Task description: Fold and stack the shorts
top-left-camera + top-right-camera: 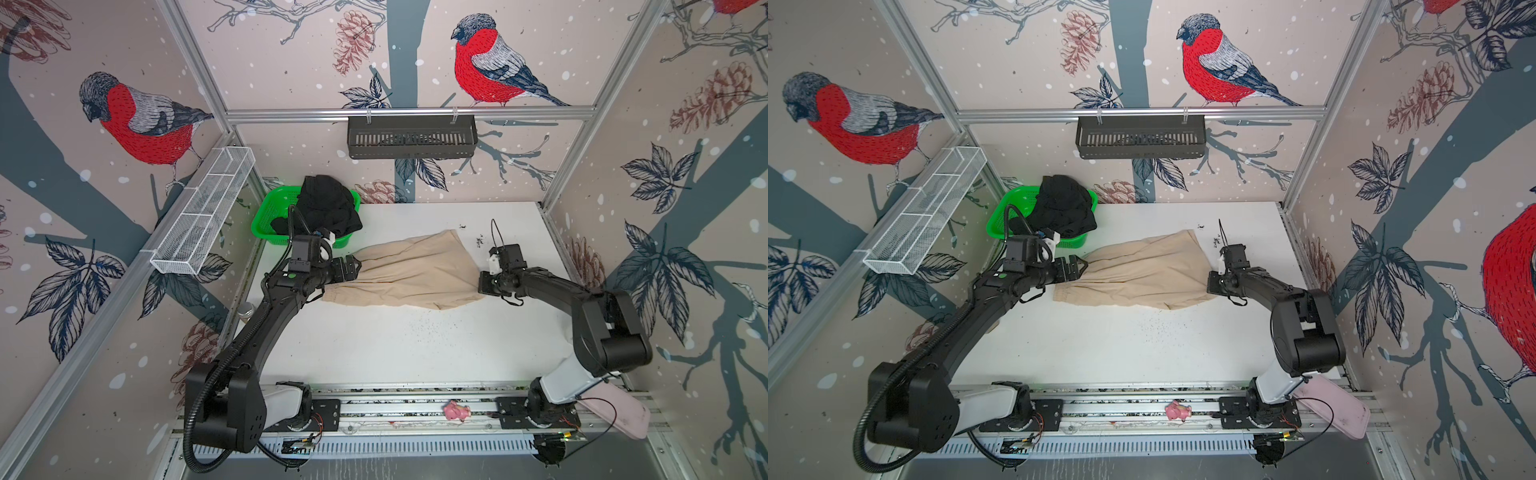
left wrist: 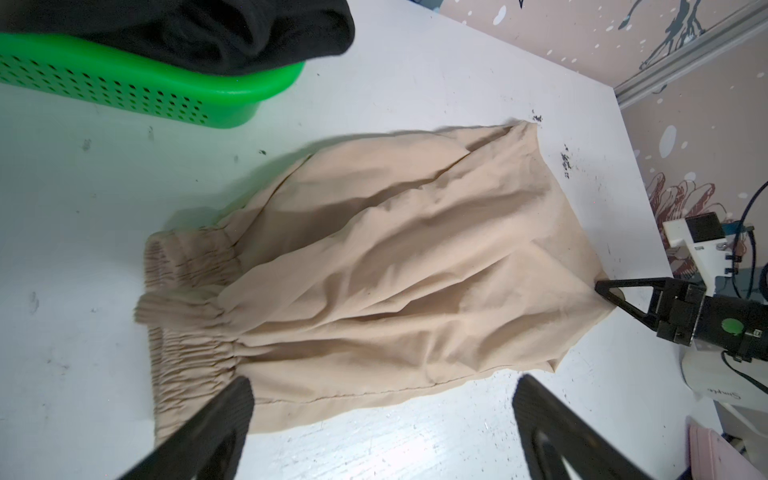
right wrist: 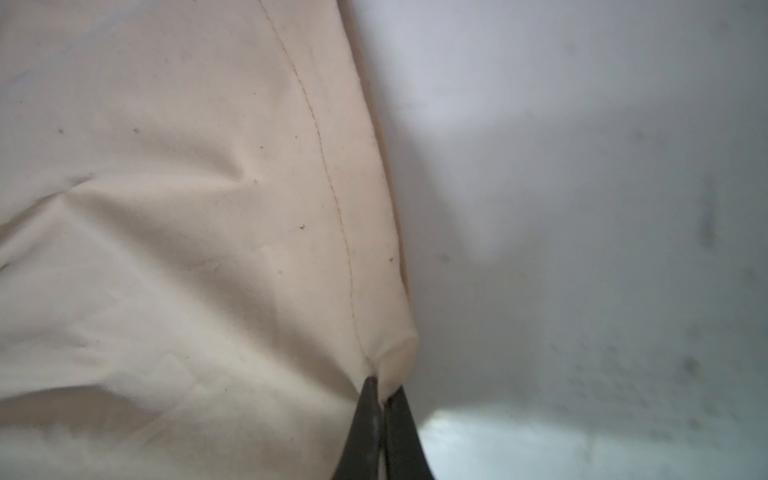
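Lying lengthwise left to right mid-frame in a top view, crumpled beige cloth shorts [image 1: 415, 270] bridge both arms. The right gripper [image 3: 384, 390] pinches their right-hand hem, while the left gripper [image 2: 384, 384] gapes empty at the waistband end.

The left arm [image 1: 253, 332] rises from its base at the near edge, bends at a raised elbow and reaches forward and inward; its wrist ends in the left gripper [image 1: 355, 266], whose jaws stand wide apart (in the left wrist view the two dark fingers [image 2: 232, 411] enter from the lower edge, well separated); the right arm [image 1: 552, 286] climbs from its own base, folds sharply at a raised elbow and stretches inward with the forearm kept low; the right gripper [image 3: 380, 386] is pressed closed, its thin tips pinching a stitched corner of the beige shorts [image 3: 187, 208]; the two grippers point toward each other, well apart.
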Tool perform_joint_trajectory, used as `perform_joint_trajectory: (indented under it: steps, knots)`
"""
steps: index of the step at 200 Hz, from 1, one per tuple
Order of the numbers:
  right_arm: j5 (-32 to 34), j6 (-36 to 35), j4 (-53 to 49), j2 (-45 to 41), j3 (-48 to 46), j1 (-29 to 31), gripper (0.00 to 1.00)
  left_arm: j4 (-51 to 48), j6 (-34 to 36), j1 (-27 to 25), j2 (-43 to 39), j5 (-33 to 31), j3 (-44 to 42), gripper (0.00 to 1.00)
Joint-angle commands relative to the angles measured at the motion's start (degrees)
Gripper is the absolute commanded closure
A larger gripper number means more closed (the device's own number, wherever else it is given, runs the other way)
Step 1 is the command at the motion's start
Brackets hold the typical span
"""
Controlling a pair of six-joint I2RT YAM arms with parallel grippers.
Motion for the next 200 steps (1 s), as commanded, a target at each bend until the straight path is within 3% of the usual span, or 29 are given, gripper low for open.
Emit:
perform_joint_trajectory:
  steps: [1,21,78,154,162,200]
  knots:
    - [2.4,2.7,-4.6,-5.3,-3.6,-1.7,0.94,-0.8,0.1,-2.8,-0.8,1.7,-1.9,0.03]
    - [2.2,2.8,-3.9,-8.5,-5.6,-3.4,0.88,2.4,0.4,-5.8,0.7,4.3,-3.7,0.03]
    - [1.4,1.8,-2.6,-9.0,-6.8,-4.2,0.91,13.3,2.0,-7.4,13.1,8.9,-1.5,0.03]
    - [2.2,3.6,-1.2,-9.3,-10.0,-7.0,0.91,12.3,10.8,-6.9,31.7,2.7,13.9,0.03]
    - [2.5,3.7,-1.3,-9.6,-10.5,-7.6,0.86,12.0,11.1,-6.9,33.0,3.1,14.6,0.03]
    - [3.0,4.5,-2.6,-13.6,-8.9,-8.6,0.45,12.5,10.4,-6.9,34.0,7.5,14.8,0.03]
